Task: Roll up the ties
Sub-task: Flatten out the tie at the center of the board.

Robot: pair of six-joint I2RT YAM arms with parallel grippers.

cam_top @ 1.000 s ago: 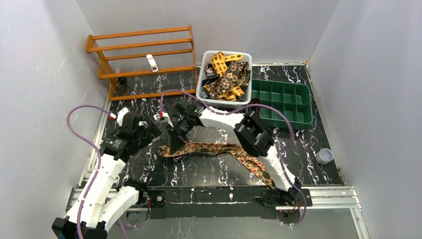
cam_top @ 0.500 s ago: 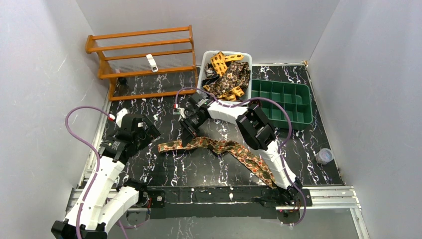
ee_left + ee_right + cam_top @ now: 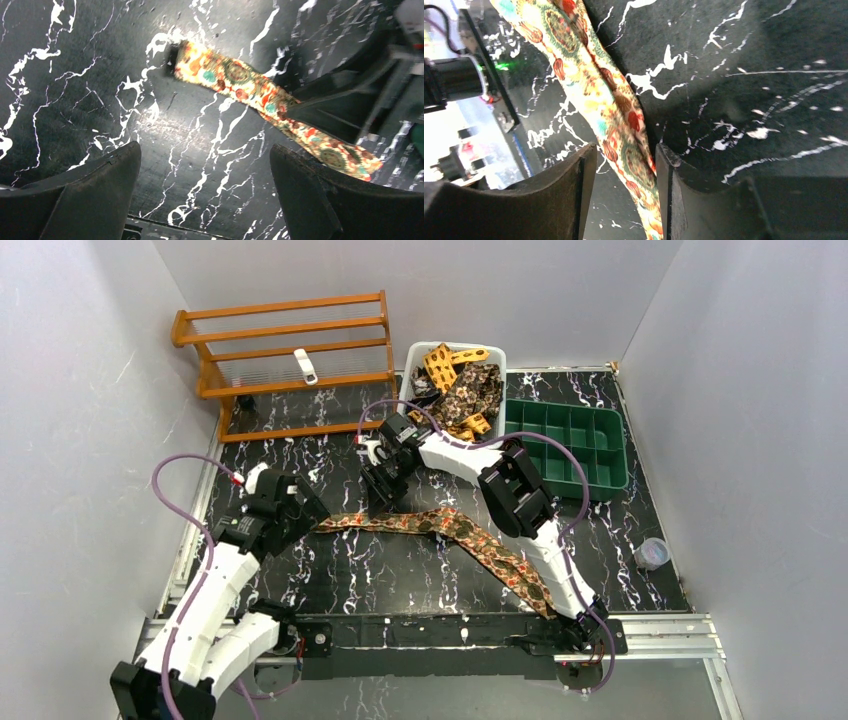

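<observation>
jaws on our left gripper stand as wide as they go, with nothing between them but bare table. jaws on our right gripper are part-way apart and straddle the tie, one finger on each side of the strip. the fabric lies flat between them and we judge it is not pinched, though the gap is barely wider than the cloth.

just ahead of the left jaws, a little toward the right arm, lies the tie's narrow end, apart from both fingers. from the right jaws the strip runs one way to that end and the other way, after one bend, back toward the right arm's base.

we judge rolling has not begun: no turn at the end, no coil anywhere in view. beyond the right jaws a white basket holds a loose heap of more ties, and the green tray beside it looks empty. what is left is winding this whole length, then the heap.
</observation>
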